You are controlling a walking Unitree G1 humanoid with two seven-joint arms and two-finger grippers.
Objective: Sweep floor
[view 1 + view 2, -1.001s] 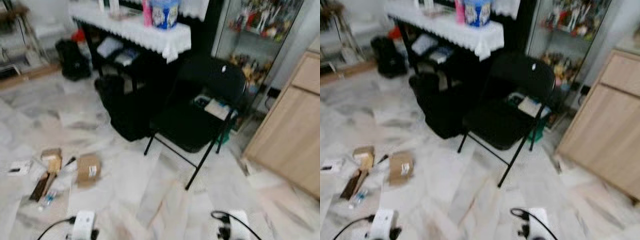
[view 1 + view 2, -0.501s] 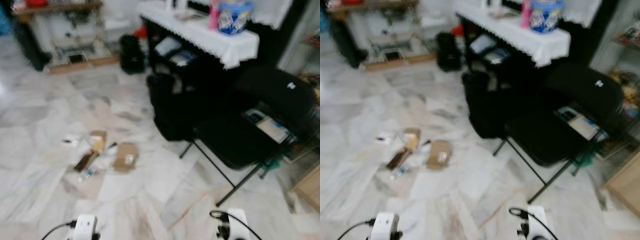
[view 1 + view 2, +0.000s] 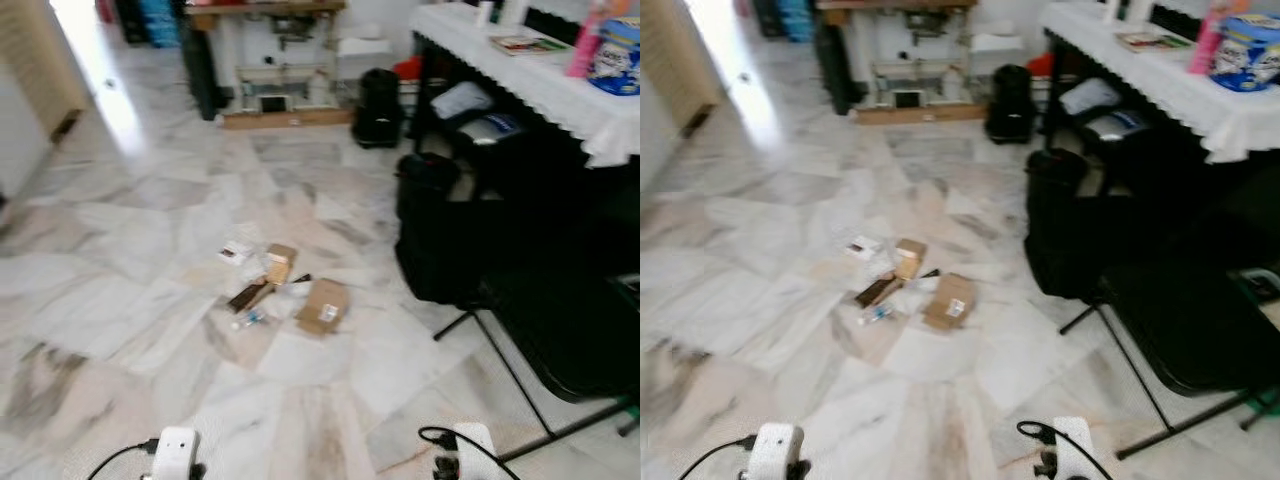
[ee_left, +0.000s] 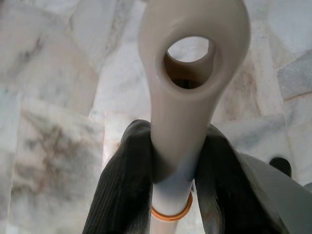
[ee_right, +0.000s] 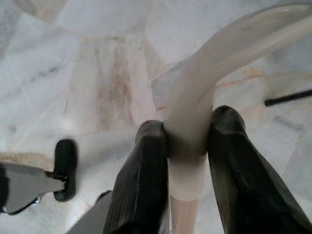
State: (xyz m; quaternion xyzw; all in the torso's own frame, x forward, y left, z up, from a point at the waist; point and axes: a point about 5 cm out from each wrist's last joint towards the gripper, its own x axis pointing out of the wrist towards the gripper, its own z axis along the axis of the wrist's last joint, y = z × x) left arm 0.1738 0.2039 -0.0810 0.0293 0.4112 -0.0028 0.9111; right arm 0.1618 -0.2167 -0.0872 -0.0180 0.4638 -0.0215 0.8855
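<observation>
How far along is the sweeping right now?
Done: tools are in hand. The left gripper is shut on a cream handle with a hanging hole, and the right gripper is shut on a curved cream handle. Left: everything else. The litter pile, including the cardboard box, lies unswept on the marble floor ahead.

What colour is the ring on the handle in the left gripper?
Orange ring, clearest in the left wrist view.
</observation>
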